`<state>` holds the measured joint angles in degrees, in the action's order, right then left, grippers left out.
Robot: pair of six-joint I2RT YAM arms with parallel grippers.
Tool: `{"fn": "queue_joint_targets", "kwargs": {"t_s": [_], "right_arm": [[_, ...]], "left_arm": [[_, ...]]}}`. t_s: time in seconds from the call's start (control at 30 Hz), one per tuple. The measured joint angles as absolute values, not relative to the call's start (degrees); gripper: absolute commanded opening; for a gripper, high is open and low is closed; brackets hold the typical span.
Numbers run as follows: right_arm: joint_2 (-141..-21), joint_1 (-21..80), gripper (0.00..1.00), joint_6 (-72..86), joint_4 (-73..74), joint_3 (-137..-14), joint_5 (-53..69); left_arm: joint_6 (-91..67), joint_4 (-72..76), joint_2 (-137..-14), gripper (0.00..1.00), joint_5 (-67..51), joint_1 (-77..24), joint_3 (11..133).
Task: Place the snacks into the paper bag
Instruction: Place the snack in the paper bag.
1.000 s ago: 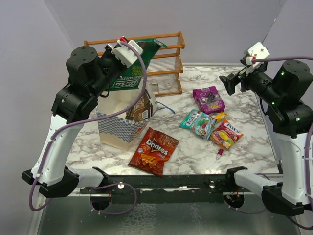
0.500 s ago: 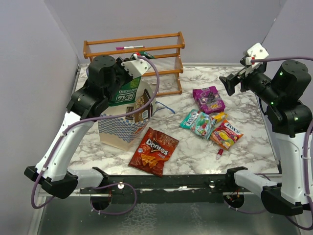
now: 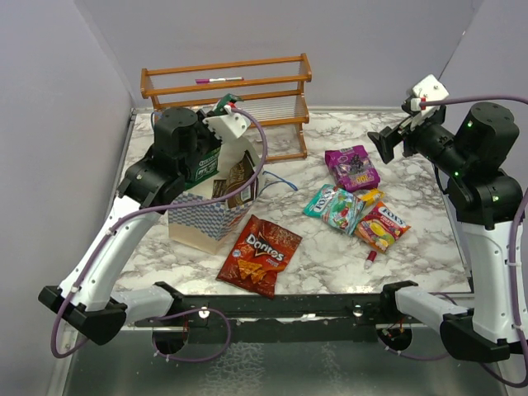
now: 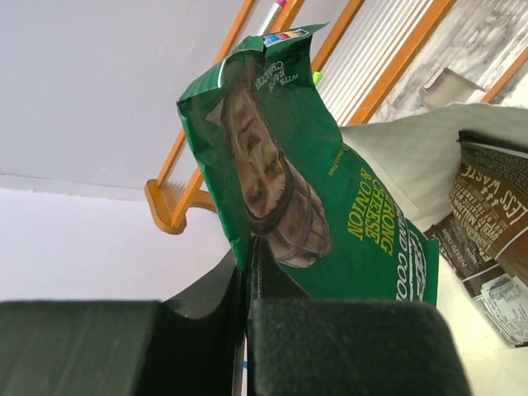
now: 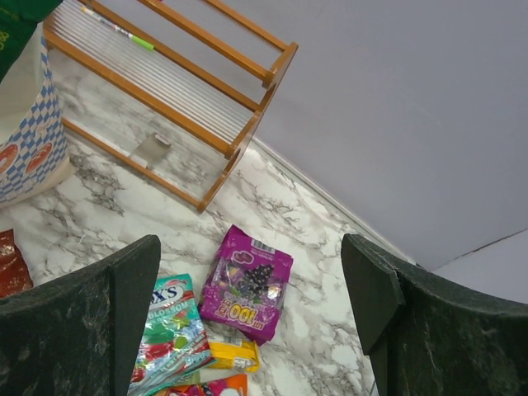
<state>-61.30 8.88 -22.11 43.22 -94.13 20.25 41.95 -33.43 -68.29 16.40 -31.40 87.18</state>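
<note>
Pinching the green packet (image 4: 330,223) by 1 edge, your left fingers (image 4: 210,285) hold it roughly upright, lower end at the paper bag (image 3: 202,223) mouth; right fingers (image 5: 91,305) spread, empty

The left gripper (image 4: 248,276) and right gripper (image 5: 247,289) have blunt black fingers (image 5: 78,330). Just behind each sits a white camera block (image 3: 429,86). Further back come bulbous black joint housings (image 3: 491,132) with green lights (image 3: 475,125), white links (image 3: 495,264) and purple cables (image 3: 263,147).

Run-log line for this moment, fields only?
left pincer: shut on green chip bag, at paper bag mouth | right pincer: open, empty | Doritos, candy packs: on table
</note>
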Motion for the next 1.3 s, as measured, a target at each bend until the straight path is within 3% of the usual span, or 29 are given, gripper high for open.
{"fn": "queue_joint_targets", "kwargs": {"t_s": [0.5,0.8,1.3], "right_arm": [[-61.5,8.2,0.91,-21.6,42.8,-92.6,23.4],[-63.0,8.1,0.91,-21.2,42.8,-90.0,27.5],[-64.4,8.1,0.91,-21.2,42.6,-87.9,29.4]], "left_arm": [[38.9,-32.2,-58.9,0.00,16.4,-28.1,73.6],[38.9,-31.0,-56.3,0.07,18.4,-26.6,64.0],[39.8,-31.9,-54.1,0.51,21.6,-24.0,59.9]]}}
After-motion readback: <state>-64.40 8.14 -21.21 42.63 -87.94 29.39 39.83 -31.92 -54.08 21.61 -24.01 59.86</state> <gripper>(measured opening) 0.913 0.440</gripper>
